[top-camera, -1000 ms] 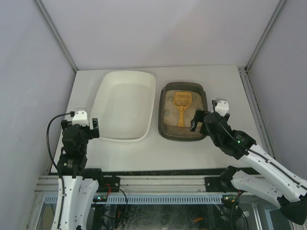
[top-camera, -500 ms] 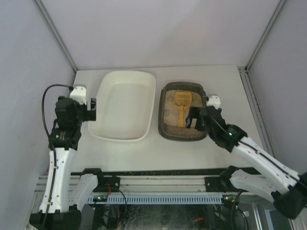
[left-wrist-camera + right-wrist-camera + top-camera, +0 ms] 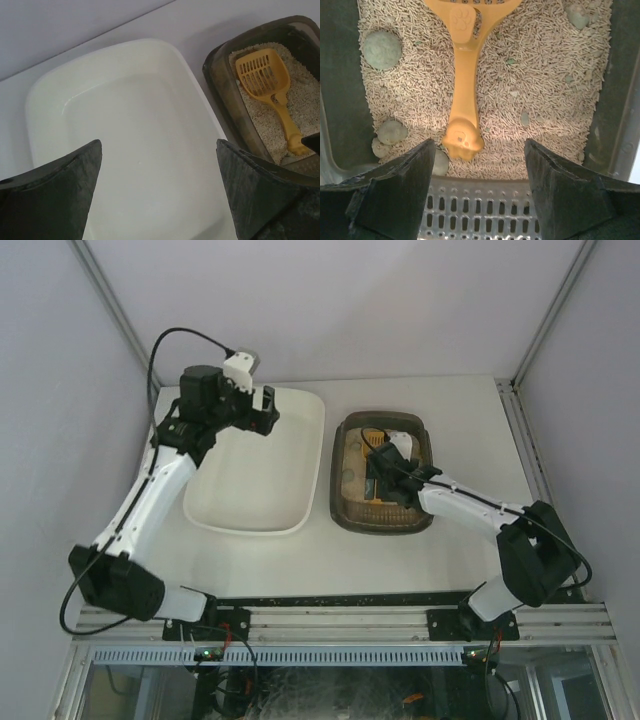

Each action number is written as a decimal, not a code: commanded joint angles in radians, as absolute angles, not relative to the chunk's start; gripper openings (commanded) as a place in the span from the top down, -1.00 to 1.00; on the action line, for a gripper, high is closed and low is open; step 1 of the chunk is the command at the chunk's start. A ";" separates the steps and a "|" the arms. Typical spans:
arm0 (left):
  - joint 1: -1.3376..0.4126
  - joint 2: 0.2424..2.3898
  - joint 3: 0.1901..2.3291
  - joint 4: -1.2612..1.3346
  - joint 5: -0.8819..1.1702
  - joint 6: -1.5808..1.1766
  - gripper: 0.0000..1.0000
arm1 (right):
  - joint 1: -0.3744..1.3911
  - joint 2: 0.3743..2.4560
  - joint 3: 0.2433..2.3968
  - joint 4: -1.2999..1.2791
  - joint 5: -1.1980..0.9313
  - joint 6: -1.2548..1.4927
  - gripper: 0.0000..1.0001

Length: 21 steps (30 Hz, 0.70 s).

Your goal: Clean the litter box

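Hanging over the litter box (image 3: 337, 485), the right end effector (image 3: 480, 147) has jaws apart.

The left arm (image 3: 150, 495) rises from its base well to the left of the litter box (image 3: 338, 502), with its elbow bent. The left gripper (image 3: 262, 410) (image 3: 159, 150) hangs above and left of the box's far-left corner, tilted down, its 2 fingers (image 3: 55, 200) spread wide with nothing between them. The right arm (image 3: 465, 502) reaches in low across the box's right rim. The right gripper (image 3: 385, 465) (image 3: 480, 150) hangs inside the box, pointing down, its 2 fingers (image 3: 395, 195) apart and gripping nothing.
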State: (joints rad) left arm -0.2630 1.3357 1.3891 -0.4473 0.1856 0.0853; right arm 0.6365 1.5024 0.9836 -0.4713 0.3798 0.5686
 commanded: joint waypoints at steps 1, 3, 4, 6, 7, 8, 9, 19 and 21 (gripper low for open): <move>-0.291 1.475 1.560 -0.459 0.193 0.028 -0.99 | 0.615 1.555 1.047 -0.376 0.352 0.612 -0.43; -0.289 1.557 1.643 -0.498 0.144 0.008 -0.99 | 0.611 1.598 1.073 -0.368 0.342 0.615 -0.42; -0.290 1.595 1.689 -0.525 0.137 0.005 -0.99 | 0.611 1.618 1.087 -0.363 0.340 0.613 -0.41; -0.290 1.639 1.742 -0.565 0.138 -0.012 -1.00 | 0.613 1.658 1.114 -0.356 0.335 0.608 -0.38; -0.291 1.645 1.746 -0.568 0.140 -0.024 -0.99 | 0.612 1.677 1.128 -0.355 0.333 0.609 -0.37; -0.289 1.644 1.738 -0.558 0.147 -0.032 -0.99 | 0.612 1.695 1.140 -0.354 0.331 0.609 -0.35; -0.290 1.637 1.723 -0.544 0.155 -0.036 -1.00 | 0.613 1.712 1.152 -0.356 0.329 0.610 -0.31; -0.289 1.593 1.602 -0.470 0.317 -0.103 -0.99 | 0.599 1.791 1.204 -0.391 0.380 0.615 -0.17; -0.289 1.600 1.587 -0.467 0.383 -0.131 -0.99 | 0.595 1.794 1.204 -0.396 0.384 0.612 -0.18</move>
State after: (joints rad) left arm -0.2886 1.6436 1.6226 -0.5205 0.2428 -0.0624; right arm 0.6117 1.7973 1.1664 -0.3996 0.3462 0.5949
